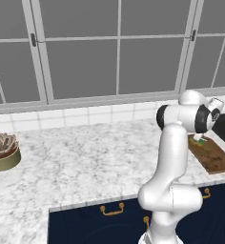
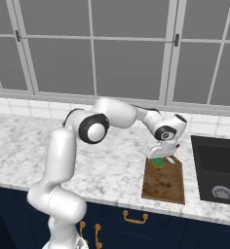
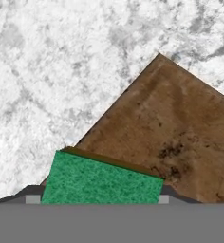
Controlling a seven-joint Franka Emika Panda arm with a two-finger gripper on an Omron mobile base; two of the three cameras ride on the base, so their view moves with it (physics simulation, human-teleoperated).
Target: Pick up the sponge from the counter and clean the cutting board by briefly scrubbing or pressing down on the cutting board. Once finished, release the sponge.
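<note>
While arm reaches over cutting board point(image 2: 163, 181), fingers point(image 3: 33, 199) flank sponge point(image 3: 102, 181), grip unclear.

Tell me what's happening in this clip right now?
The white arm is reaching over the counter to the cutting board, with its gripper low over the board's far end. The sponge, green side up, sits between the jaws on the board. Whether they're gripping it or have let go isn't clear.
</note>
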